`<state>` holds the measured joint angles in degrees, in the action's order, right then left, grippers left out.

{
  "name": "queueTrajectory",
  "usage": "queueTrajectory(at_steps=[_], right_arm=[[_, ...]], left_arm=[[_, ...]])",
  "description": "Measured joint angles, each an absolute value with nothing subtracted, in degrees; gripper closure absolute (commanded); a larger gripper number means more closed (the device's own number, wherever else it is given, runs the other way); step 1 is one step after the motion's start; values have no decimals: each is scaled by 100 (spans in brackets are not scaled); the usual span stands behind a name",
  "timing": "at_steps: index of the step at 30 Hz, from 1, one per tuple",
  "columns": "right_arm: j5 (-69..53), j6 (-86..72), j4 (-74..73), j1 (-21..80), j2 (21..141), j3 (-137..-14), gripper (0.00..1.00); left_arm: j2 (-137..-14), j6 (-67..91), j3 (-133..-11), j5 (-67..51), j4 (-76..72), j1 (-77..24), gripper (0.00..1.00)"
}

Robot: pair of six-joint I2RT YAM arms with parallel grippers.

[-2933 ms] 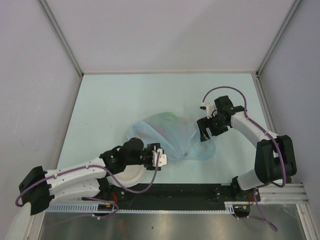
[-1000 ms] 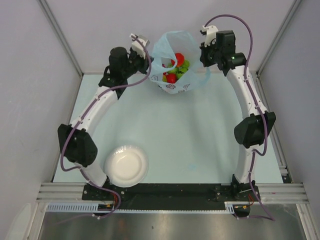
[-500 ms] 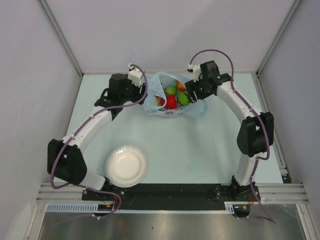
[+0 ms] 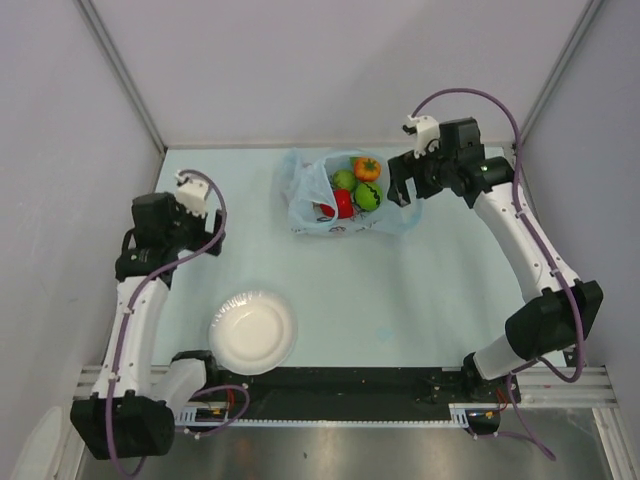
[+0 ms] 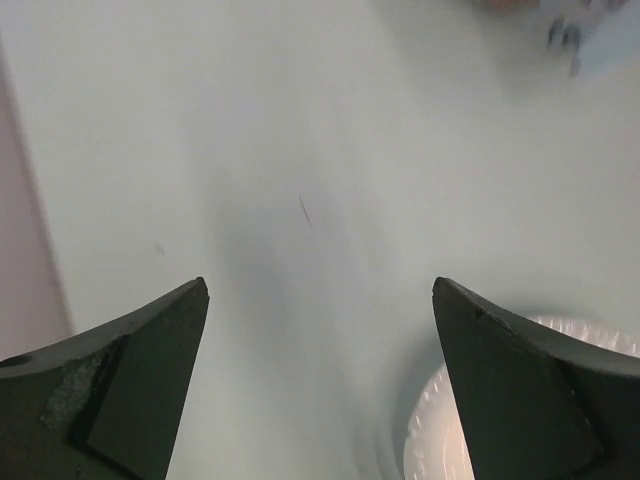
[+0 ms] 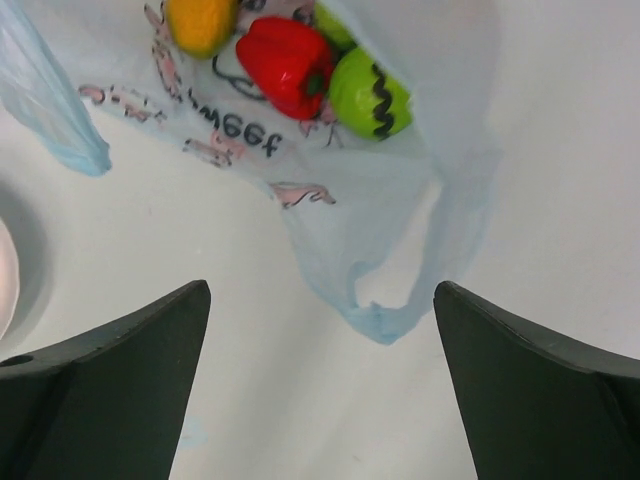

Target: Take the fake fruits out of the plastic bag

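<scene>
The light-blue plastic bag (image 4: 335,215) lies open at the back of the table. In it are fake fruits: an orange one (image 4: 367,167), two green ones (image 4: 367,196) and a red one (image 4: 342,202). The right wrist view shows the bag (image 6: 380,190), the red fruit (image 6: 285,65), a green fruit (image 6: 370,92) and a yellow-orange one (image 6: 200,22). My right gripper (image 4: 403,185) (image 6: 320,290) is open and empty just right of the bag, above its handle loop (image 6: 385,305). My left gripper (image 4: 150,245) (image 5: 320,285) is open and empty, far left of the bag.
A white round plate (image 4: 253,331) sits at the near left, and its rim shows in the left wrist view (image 5: 520,400). Grey walls enclose the table on three sides. The bag is a blur at the top right of the left wrist view (image 5: 600,40).
Both grippers held the bag up at the back, lowered it onto the table and let go. The left arm has swung back to the left; the right has drawn off to the right.
</scene>
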<state>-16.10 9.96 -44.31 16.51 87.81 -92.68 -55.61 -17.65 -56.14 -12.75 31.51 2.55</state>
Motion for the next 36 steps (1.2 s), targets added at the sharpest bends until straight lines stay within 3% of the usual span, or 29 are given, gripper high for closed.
queueTrajectory(at_steps=[2,6,10,19,23,31,36], right_arm=[[-1752,963,-4436,1675,8801,-9037,0],[-1944,906,-4521,1747,9004,-8766,0],[-2043,906,-4532,1841,9080,-8744,0],[-2145,980,-4517,1933,9080,-8659,0],[-2147,1037,-4510,1938,9080,-8582,0],[-2038,1168,-4488,1944,9074,-8519,0],[-1835,1295,-4453,1894,9067,-8517,0]], left_arm=[[-5642,-2104,-5199,-1584,3588,561,3],[-6069,-2591,-4665,-1957,4248,878,9],[-6659,-3258,-4622,-2276,4637,1197,9],[-6759,-4565,-3653,-2574,4849,1190,10],[-6528,-4729,-3312,-2497,4528,875,32],[-5811,-4705,-2751,-2379,3734,-154,60],[-6014,-4591,-2751,-2416,3317,-902,76]])
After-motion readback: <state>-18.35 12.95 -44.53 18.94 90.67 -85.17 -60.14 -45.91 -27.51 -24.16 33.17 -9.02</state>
